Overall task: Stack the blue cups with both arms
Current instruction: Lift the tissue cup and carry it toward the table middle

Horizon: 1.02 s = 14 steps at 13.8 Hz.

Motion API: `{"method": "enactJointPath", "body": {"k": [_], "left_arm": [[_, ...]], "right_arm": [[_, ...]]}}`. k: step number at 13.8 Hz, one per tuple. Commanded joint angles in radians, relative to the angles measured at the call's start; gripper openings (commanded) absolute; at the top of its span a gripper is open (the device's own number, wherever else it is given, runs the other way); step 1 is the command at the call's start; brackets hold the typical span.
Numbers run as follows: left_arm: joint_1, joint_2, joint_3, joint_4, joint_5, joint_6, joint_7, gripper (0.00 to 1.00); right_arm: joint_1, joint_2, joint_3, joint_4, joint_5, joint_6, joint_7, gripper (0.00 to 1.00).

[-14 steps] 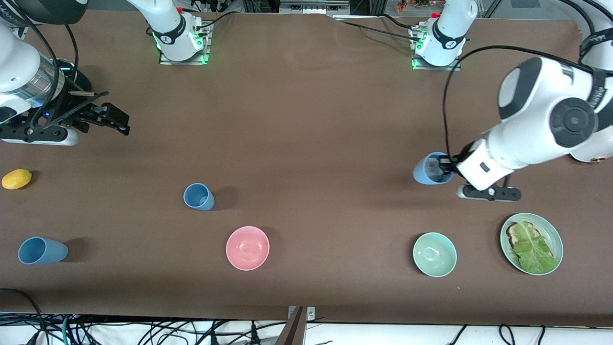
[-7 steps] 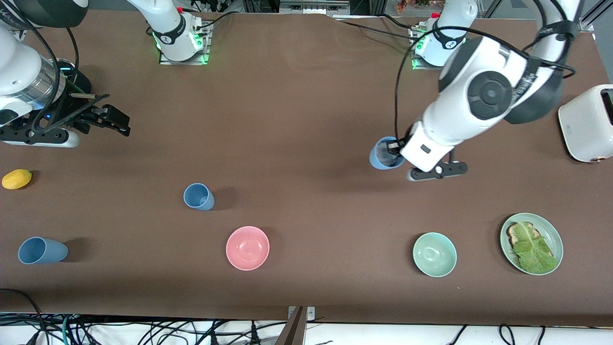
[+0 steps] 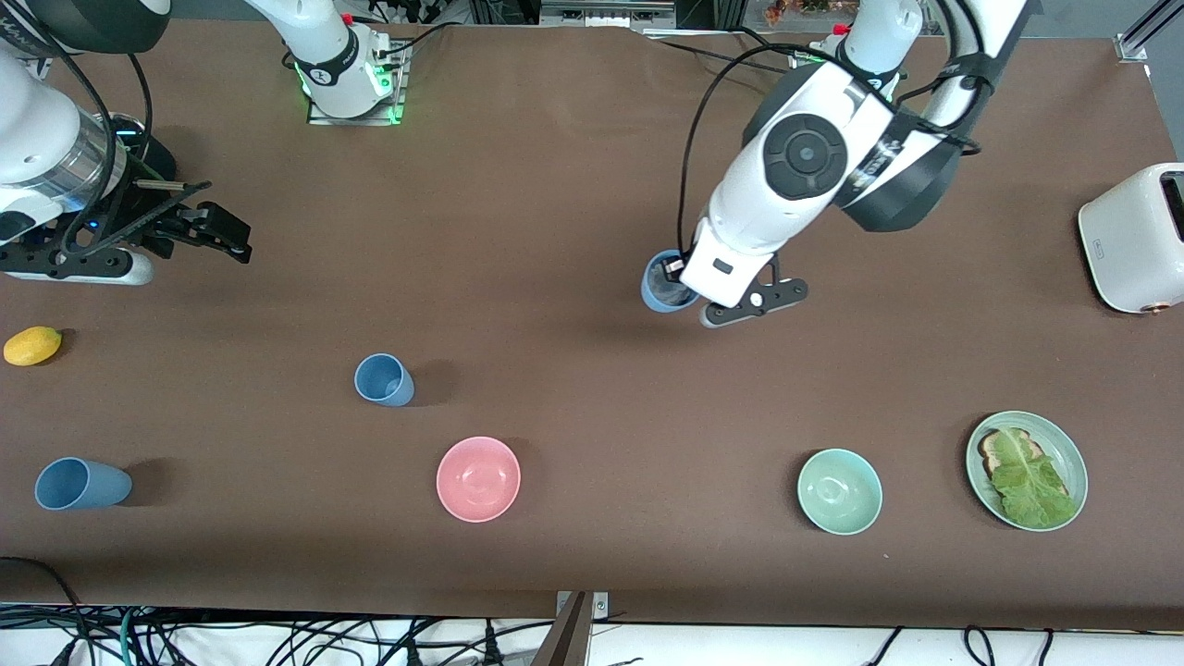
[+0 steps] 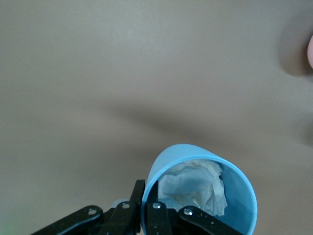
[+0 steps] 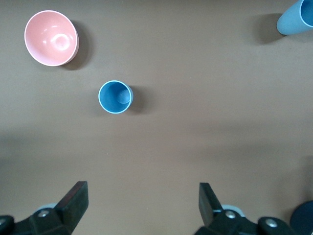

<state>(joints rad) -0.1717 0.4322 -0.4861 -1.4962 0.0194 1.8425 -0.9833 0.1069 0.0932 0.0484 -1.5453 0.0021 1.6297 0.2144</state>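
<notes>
Carried toward nine o'clock, your left gripper (image 3: 683, 282) pinches one matte light-blue cup (image 3: 664, 286) (paper-stuffed); right gripper (image 3: 199, 229) waits, fingers spread; nothing stacked yet.

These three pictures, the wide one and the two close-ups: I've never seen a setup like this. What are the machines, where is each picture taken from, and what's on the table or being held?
Two white robot arms stand at a brown table. The wide picture looks down from across it; each close-up comes from a camera on one arm's wrist.

The left gripper is shut on a blue cup, carried over the table's middle; its wrist view shows crumpled white paper inside. The right gripper waits open over its end of the table.

Two more blue cups stand there, plus a pink bowl, mint-green bowl, plate of toast and lettuce, lemon and white toaster.
</notes>
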Motion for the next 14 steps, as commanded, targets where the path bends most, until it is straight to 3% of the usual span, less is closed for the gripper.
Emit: {"method": "enactJointPath", "body": {"k": [1, 14], "left_arm": [[-0.037, 0.052, 0.006, 0.028, 0.072, 0.038, -0.084, 0.0], [-0.084, 0.218, 0.011, 0.02, 0.2, 0.253, -0.199, 0.0]], "right_arm": [[-0.004, -0.003, 0.002, 0.004, -0.004, -0.008, -0.003, 1.0], [-0.006, -0.001, 0.002, 0.008, -0.017, 0.001, -0.003, 1.0]]}}
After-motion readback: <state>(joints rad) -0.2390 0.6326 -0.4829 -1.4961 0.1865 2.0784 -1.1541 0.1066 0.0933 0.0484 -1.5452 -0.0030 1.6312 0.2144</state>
